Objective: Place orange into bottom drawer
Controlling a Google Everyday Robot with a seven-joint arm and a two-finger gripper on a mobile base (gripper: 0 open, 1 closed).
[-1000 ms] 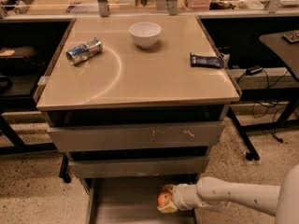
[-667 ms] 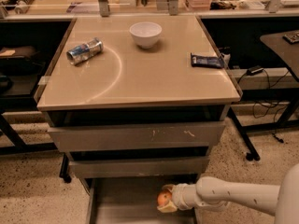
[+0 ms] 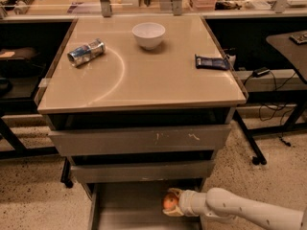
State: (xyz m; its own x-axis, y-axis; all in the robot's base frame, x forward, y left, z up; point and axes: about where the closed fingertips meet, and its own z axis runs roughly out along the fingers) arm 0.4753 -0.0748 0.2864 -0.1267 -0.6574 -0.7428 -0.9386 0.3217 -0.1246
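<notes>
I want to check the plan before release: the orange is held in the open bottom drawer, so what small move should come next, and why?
Probably open the fingers and let go. The gripper holds the orange inside the open bottom drawer, low over its floor near the right side.

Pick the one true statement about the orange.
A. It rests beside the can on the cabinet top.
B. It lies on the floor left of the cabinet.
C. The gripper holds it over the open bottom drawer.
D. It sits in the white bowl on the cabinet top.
C: the orange is between the fingers of the gripper, which reaches in from the right over the pulled-out bottom drawer.
</notes>
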